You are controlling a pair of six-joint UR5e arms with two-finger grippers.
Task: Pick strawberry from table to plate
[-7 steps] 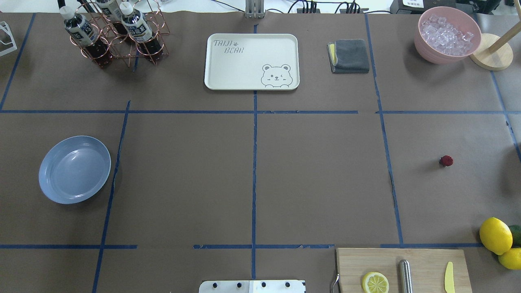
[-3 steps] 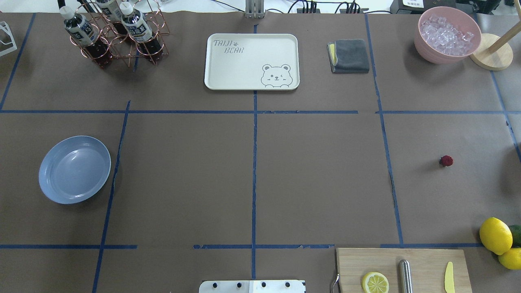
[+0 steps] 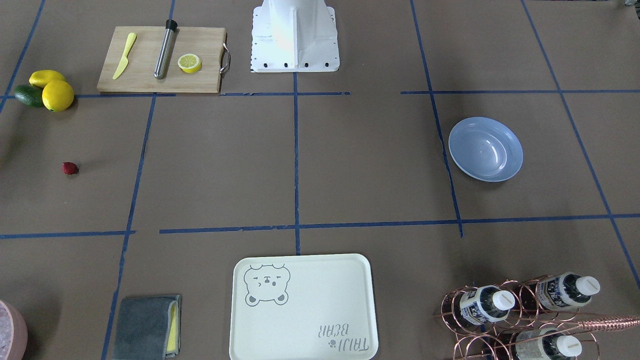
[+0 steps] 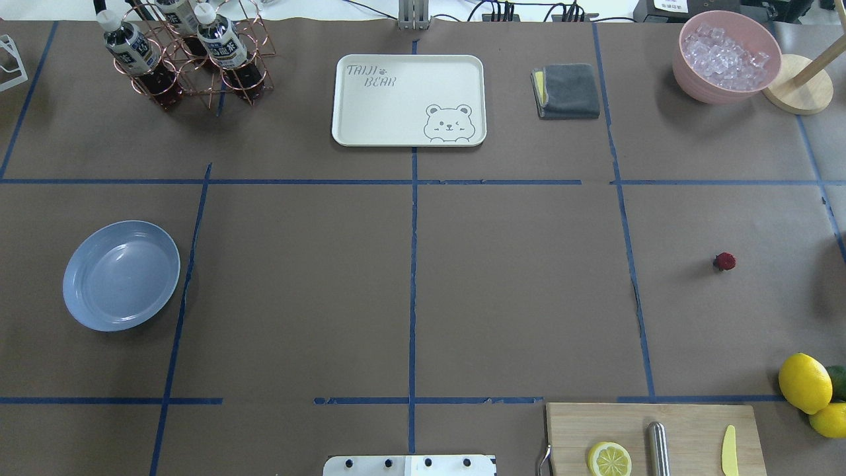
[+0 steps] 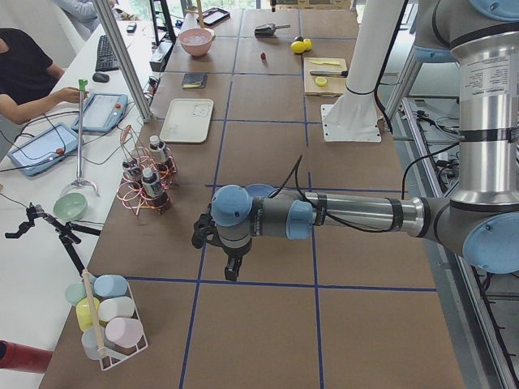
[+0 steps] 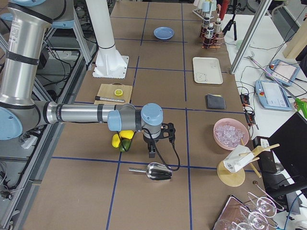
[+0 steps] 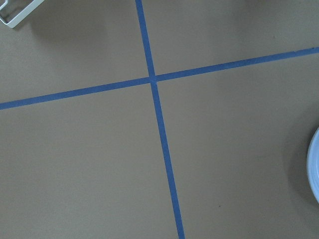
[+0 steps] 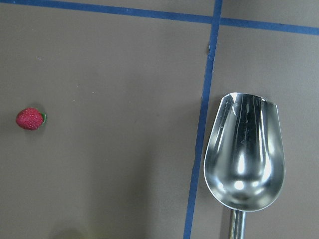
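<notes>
The strawberry point(image 4: 725, 262) point(image 3: 69, 168), small and dark red, lies alone on the brown table point(image 4: 515, 284) at the right. It also shows at the left of the right wrist view, strawberry point(image 8: 30, 119). The light-blue plate point(image 4: 121, 276) point(image 3: 485, 149) sits empty at the left; its rim point(image 7: 315, 164) edges the left wrist view. Only the side views show the grippers. My left gripper point(image 5: 231, 274) points down beside the plate. My right gripper point(image 6: 151, 154) hangs next to the lemons. I cannot tell whether either is open or shut.
A metal scoop point(image 8: 244, 159) point(image 6: 156, 171) lies near the right gripper. Lemons point(image 4: 804, 382) and an avocado point(image 4: 838, 380) sit at the right edge beside a cutting board point(image 4: 654, 436). At the back are a bear tray point(image 4: 409, 99), bottle rack point(image 4: 192, 53), grey cloth point(image 4: 567, 90) and ice bowl point(image 4: 726, 56).
</notes>
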